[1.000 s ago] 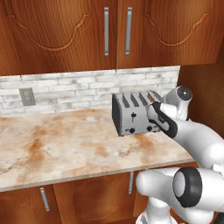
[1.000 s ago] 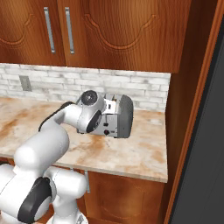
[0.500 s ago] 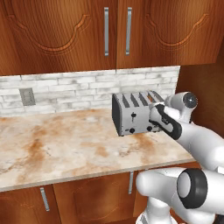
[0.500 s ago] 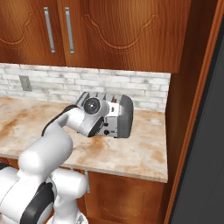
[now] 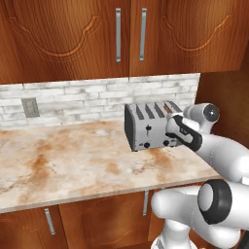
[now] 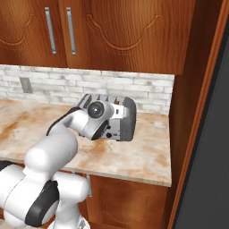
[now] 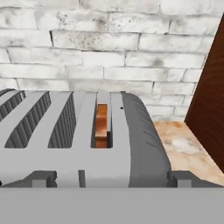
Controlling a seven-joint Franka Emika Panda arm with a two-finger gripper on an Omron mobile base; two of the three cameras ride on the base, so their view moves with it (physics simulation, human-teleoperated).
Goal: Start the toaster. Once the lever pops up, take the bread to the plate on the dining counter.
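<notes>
The silver-grey toaster (image 5: pixel 146 127) stands on the marbled counter against the brick wall, also seen from the other side as the toaster (image 6: pixel 126 119). The bread (image 7: pixel 101 126) sits deep in the rightmost slot of the toaster (image 7: pixel 52 148), with only its brown top edge showing. My gripper (image 5: pixel 172 128) is at the toaster's front right corner, level with its top edge. In the hand view my gripper (image 7: pixel 111 179) is open, its tips spread wide over the front edge with nothing between them. The plate and the dining counter are out of view.
A tall wood panel (image 7: pixel 212 105) rises just right of the toaster. Wood wall cabinets (image 5: pixel 129 36) hang above. The counter (image 5: pixel 63 160) stretches left, with a wall outlet (image 5: pixel 30 107) on the brick backsplash. A black lever (image 5: pixel 148 129) shows on the toaster's face.
The hand has edged slightly right and nearer along the toaster's front. The jaws have stayed open and the toaster has not moved.
</notes>
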